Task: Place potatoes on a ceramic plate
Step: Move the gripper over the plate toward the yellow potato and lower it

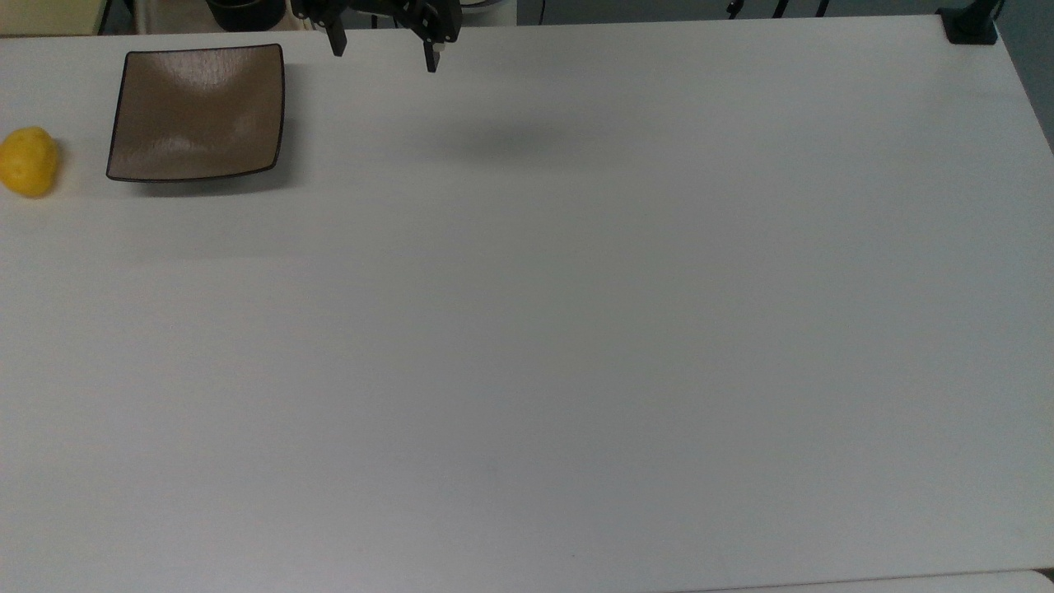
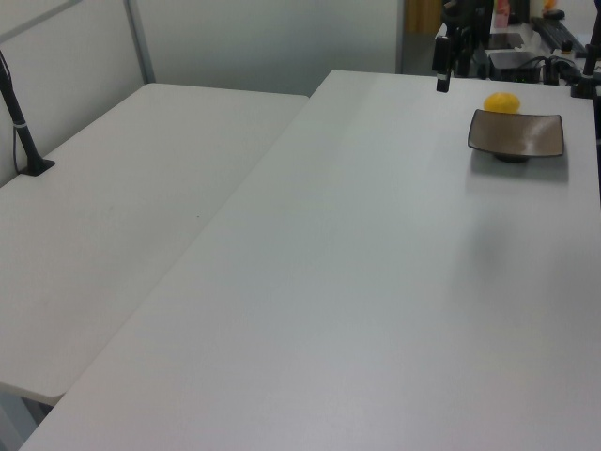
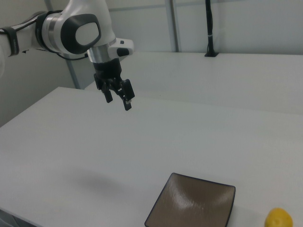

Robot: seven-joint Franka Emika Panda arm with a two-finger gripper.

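You are looking across a broad, pale grey, matte table (image 1: 576, 329) that is taking up nearly all of the top view, with a second table of the same finish (image 2: 122, 216) butting against it at nine o'clock in the left view. Pale wall panels (image 3: 246, 23) are closing the room off behind, and a black post (image 3: 208, 28) is standing at the far table's edge.

The white Franka arm (image 3: 71, 33) is hanging over the near table, its black two-finger gripper (image 1: 383, 51) held clear of the surface with the fingers spread apart and gripping nothing.

The square brown glazed ceramic plate (image 1: 198, 111) is sitting at about eight o'clock from the gripper in the top view, nothing lying on it. The small bright yellow potato (image 1: 29, 161) is resting on the table just beside the plate, at the plate's eight o'clock, well apart from the gripper.
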